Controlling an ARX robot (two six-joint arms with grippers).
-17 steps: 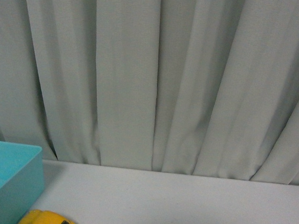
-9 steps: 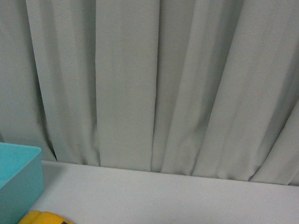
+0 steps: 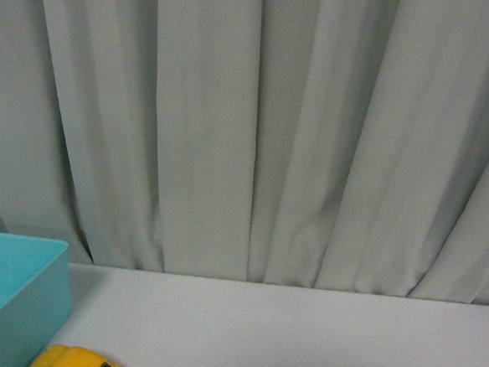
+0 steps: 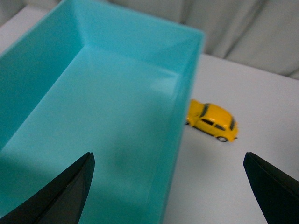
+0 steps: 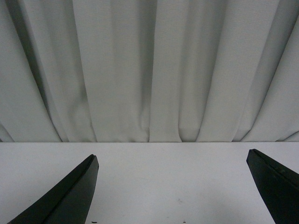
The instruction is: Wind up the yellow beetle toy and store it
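My left hand hangs above the open turquoise bin, jaws spread wide with nothing between them. The yellow beetle toy stands on its wheels on the white counter, just beside the bin's outer wall and outside it. My right hand is likewise wide open and empty, facing bare counter and the pale pleated curtain behind it; the toy is not in its view. From the body camera only the roof of the toy shows at the lower edge, next to the corner of the bin, and neither arm appears there. I judge the task to be at its very start: the toy is not yet gripped, wound or stored, and the bin shows nothing inside. The next move, as I read it, falls to the left hand, the nearer one. It must shift sideways off the bin until it is over the toy, come down and close across the glossy rounded body without nudging it against the wall. Winding and the lift over the rim come only after that.
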